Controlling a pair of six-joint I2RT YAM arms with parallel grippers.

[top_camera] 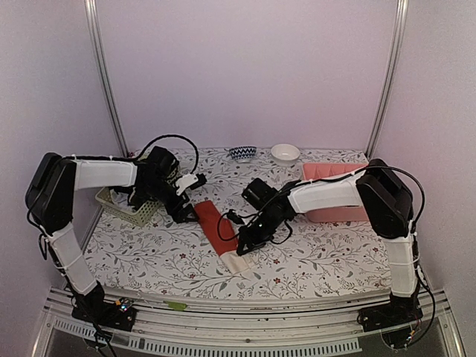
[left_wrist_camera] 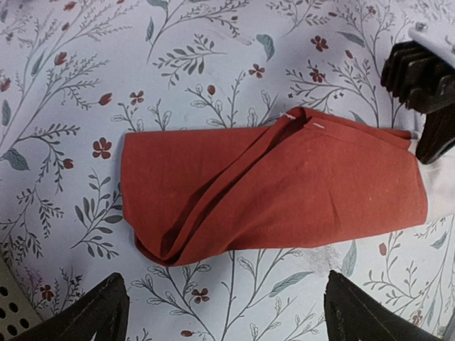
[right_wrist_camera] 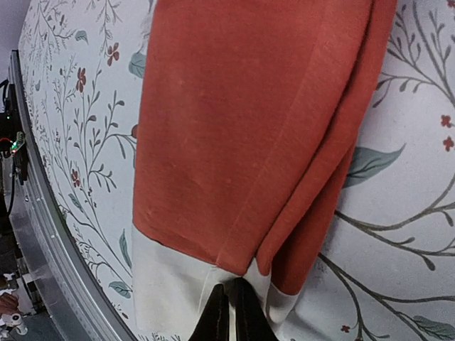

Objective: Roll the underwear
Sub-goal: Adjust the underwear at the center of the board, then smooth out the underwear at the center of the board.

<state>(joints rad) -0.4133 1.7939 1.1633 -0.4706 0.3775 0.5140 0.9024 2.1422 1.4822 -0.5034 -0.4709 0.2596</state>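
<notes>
- While the right hand point(right_wrist_camera: 229, 312) has its fingers drawn almost tip to tip, they press at the edge of the cream-white band point(right_wrist_camera: 178, 284) of the underwear point(right_wrist_camera: 249, 128). Whether any cloth is pinched between them I cannot tell.
- That band is the end of the garment nearest the near edge of the table point(top_camera: 149, 253). I judge it the natural place to start a roll: tuck the band over, then turn it toward the far edge.
- The left hand point(left_wrist_camera: 227, 316) is spread wide and holds nothing. It hangs just beside the opposite, red-orange end, with the cloth lying beyond its fingertips and not touched.
- Probably it is placed there to steady that far end, so the strip does not slide when the band end is turned.
- The garment is folded lengthwise into a narrow strip, flat around the middle of the table. It slants from the left hand toward the near edge, and a loose fold ridge runs along it.
- No coil shows at either end, so by my reading the rolling has not begun.
- A pale green basket point(top_camera: 130, 212) sits by the left edge and a pink tray point(top_camera: 323, 172) toward the right edge.
</notes>
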